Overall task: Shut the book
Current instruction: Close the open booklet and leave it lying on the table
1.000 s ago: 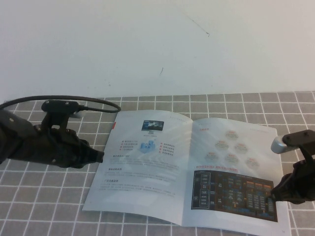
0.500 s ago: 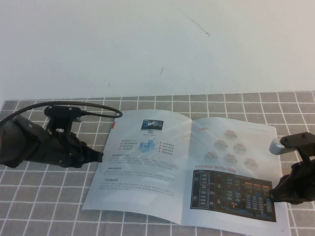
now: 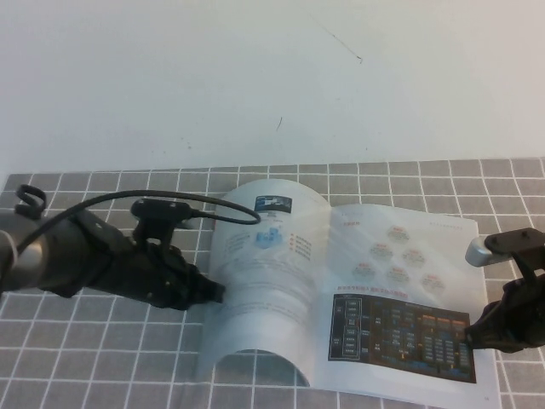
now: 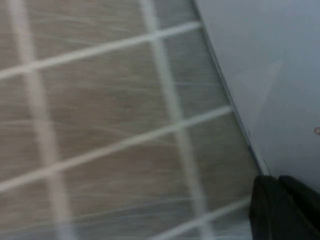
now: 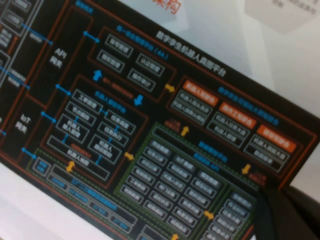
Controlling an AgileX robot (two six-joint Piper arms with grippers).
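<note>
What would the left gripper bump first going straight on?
The left gripper would probably hit the book's curled left page first; its tip seems to touch it. The right gripper sits on the right page.

We see a grey surface [image 3: 85,341] gridded with white lines. One open book [image 3: 400,281] lies on it, right page flat, left page arched up off it. The left hand [image 3: 213,292] is low at the book's 9 o'clock edge, the right hand [image 3: 471,334] on its 4 o'clock corner.
</note>
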